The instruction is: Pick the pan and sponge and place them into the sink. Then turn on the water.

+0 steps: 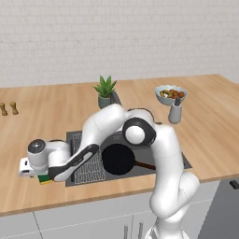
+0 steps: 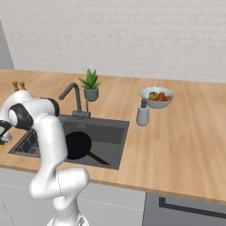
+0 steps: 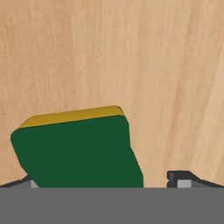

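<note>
Hand view: wide-open end effector (image 3: 105,181) (holding nothing) straddles blocky green-and-yellow sponge (image 3: 76,148) on woodgrain counter (image 3: 153,65).

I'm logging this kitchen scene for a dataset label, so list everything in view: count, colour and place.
pan: one, black, in the sink
sponge: one, green over yellow, on the counter left of the sink
sink: one, dark grey, set in the counter
faucet: one, dark grey, behind the sink
plant: one, green, grey pot, behind the sink
fruit bowl: one, pale, right of the plant
dispenser: one, grey, beside the bowl
shakers: two, brown, far left
counter: one, light wood
hand: one, open, over the sponge
</note>
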